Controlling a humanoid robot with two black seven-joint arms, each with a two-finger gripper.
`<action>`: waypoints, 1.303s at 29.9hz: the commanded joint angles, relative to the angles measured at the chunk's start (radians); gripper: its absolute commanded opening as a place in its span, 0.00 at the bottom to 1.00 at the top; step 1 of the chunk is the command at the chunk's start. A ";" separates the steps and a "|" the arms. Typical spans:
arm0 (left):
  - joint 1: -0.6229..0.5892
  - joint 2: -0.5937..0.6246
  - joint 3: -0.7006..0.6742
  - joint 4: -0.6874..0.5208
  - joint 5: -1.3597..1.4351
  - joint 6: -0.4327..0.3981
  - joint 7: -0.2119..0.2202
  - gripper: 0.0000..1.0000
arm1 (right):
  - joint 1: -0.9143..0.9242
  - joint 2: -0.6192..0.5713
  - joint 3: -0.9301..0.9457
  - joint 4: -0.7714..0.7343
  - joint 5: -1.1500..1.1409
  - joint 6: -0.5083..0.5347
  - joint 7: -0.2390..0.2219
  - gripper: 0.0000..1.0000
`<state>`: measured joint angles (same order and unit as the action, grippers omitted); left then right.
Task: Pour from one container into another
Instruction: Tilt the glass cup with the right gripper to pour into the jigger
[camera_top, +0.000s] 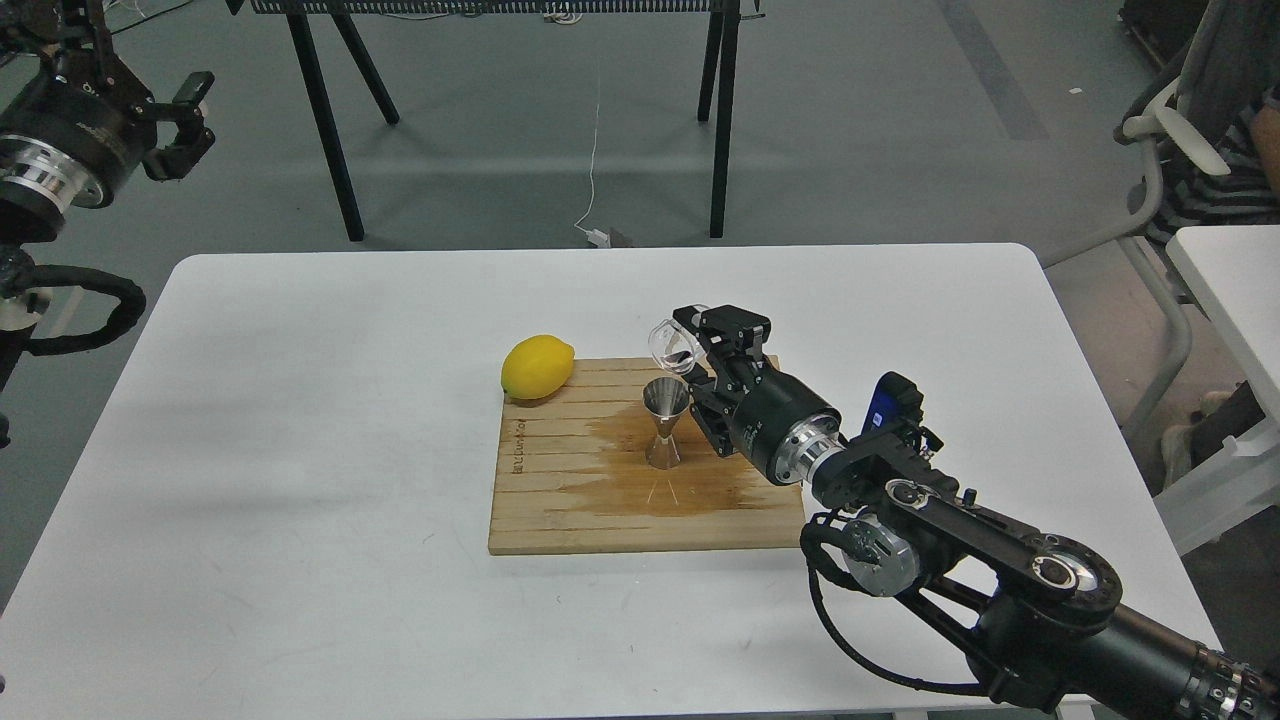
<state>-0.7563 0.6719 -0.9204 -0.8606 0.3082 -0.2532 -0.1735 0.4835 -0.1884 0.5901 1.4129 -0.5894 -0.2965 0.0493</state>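
The steel jigger (666, 423) stands upright on the wooden cutting board (560, 520), in the middle of a dark wet stain. My right gripper (700, 345) is shut on the small clear glass cup (672, 346), holding it tilted on its side just above and slightly behind the jigger's mouth. A little dark liquid shows inside the cup. My left gripper (185, 125) hangs high at the far left, off the table, with its fingers apart and nothing between them.
A yellow lemon (537, 366) rests on the board's back left corner. The board lies mid-table on the white table (300, 420). Black table legs stand on the floor behind; a chair and another white table sit at the right.
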 joint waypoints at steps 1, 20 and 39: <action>-0.001 0.000 0.000 0.000 0.000 0.000 0.000 0.99 | 0.004 -0.002 -0.012 -0.003 -0.015 0.000 0.001 0.23; -0.001 0.011 0.000 0.000 -0.001 -0.001 0.000 0.99 | 0.060 -0.022 -0.087 -0.038 -0.105 -0.001 0.006 0.23; -0.001 0.012 -0.001 0.000 -0.001 -0.001 0.000 0.99 | 0.084 -0.052 -0.138 -0.052 -0.142 -0.001 0.038 0.23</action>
<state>-0.7577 0.6832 -0.9215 -0.8606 0.3068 -0.2536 -0.1733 0.5600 -0.2418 0.4568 1.3628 -0.7315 -0.2976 0.0843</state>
